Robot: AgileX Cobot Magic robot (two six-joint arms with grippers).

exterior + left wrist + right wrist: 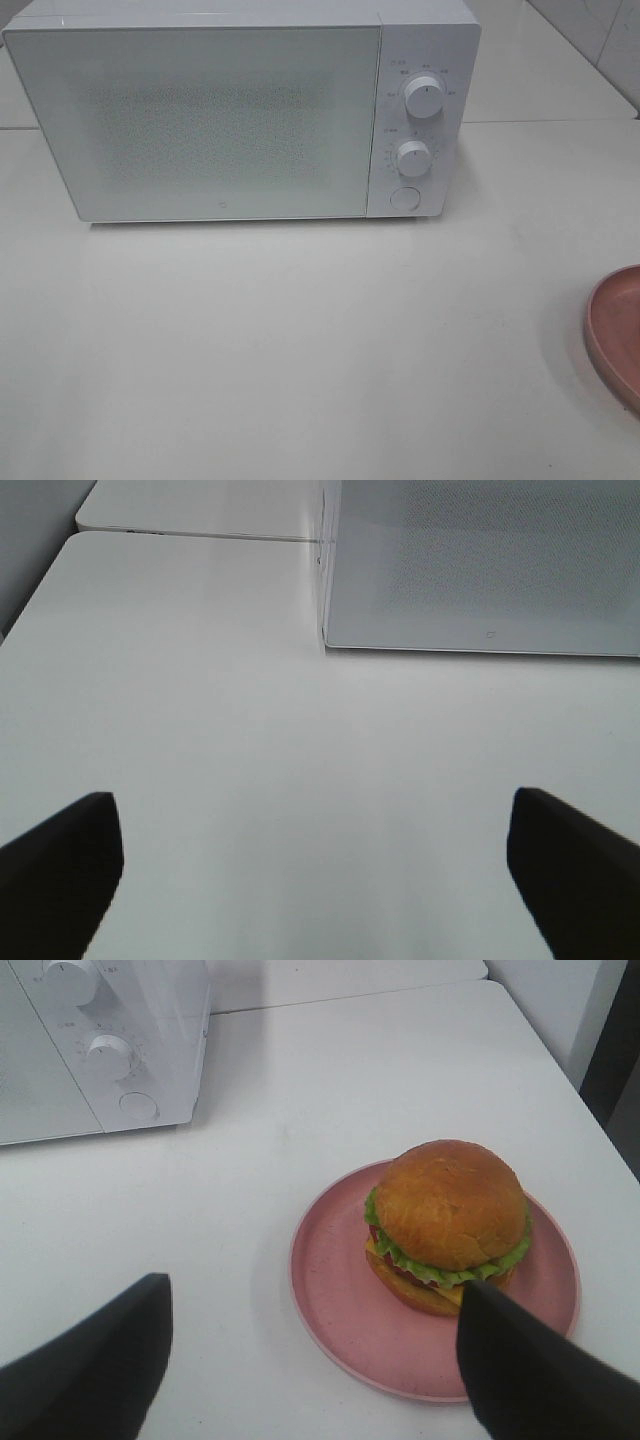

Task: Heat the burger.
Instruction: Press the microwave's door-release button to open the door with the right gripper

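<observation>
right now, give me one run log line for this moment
microwave: door shut | burger: on pink plate | left gripper: open, empty, over table | right gripper: open, empty, by burger

Smooth white tabletop (300, 350).
Bearing a boxy white microwave oven (200, 120), door closed, toward the back, and a round pink plate (610, 335) near the right edge.

The left gripper (312, 805) has two matte black fingers (60, 880). They are broad, flat-faced wedges with smooth, plain surfaces and blunt, squared tips. The right gripper (315, 1295) carries a matching pair of fingers (530, 1370). These are dark charcoal, smooth and plain, widening from softly rounded tips toward the near edge.
</observation>
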